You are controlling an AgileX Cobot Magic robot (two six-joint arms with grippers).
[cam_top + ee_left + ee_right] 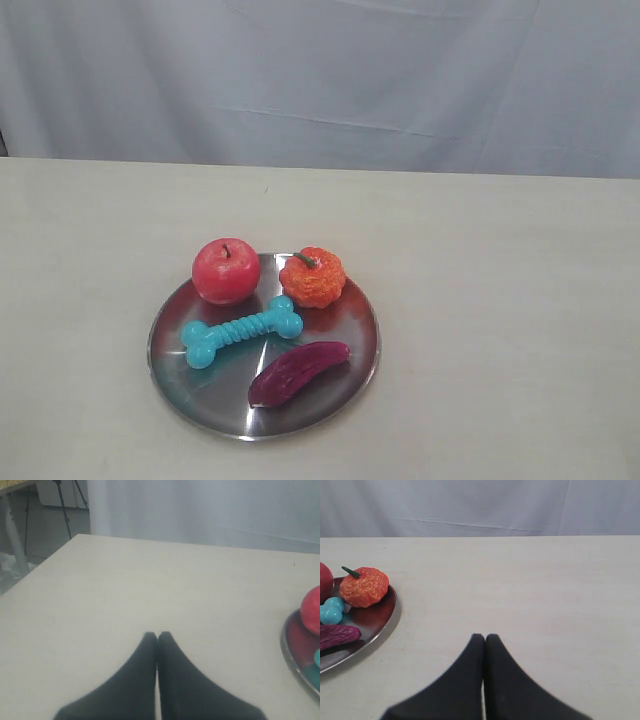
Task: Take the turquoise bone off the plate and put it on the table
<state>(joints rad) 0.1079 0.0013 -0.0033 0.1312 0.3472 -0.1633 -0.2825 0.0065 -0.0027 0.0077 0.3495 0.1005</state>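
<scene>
The turquoise bone (241, 330) lies across the middle of the round steel plate (350, 385), which rests on the pale beige table (500, 300). Neither arm shows in the exterior view. In the left wrist view my left gripper (157, 636) is shut and empty over bare table, with the plate's rim (289, 652) and a sliver of the bone (317, 658) at the frame's edge. My right gripper (485, 638) is likewise shut on nothing, off to the side of the plate (380, 627); one knobbed end of the bone (331, 611) shows there.
Sharing the plate are a red apple (226, 270), an orange pumpkin (312, 277) and a dark purple vegetable (298, 372). A pale curtain (320, 80) hangs behind the table. A tripod (67, 505) stands past the table's corner in the left wrist view.
</scene>
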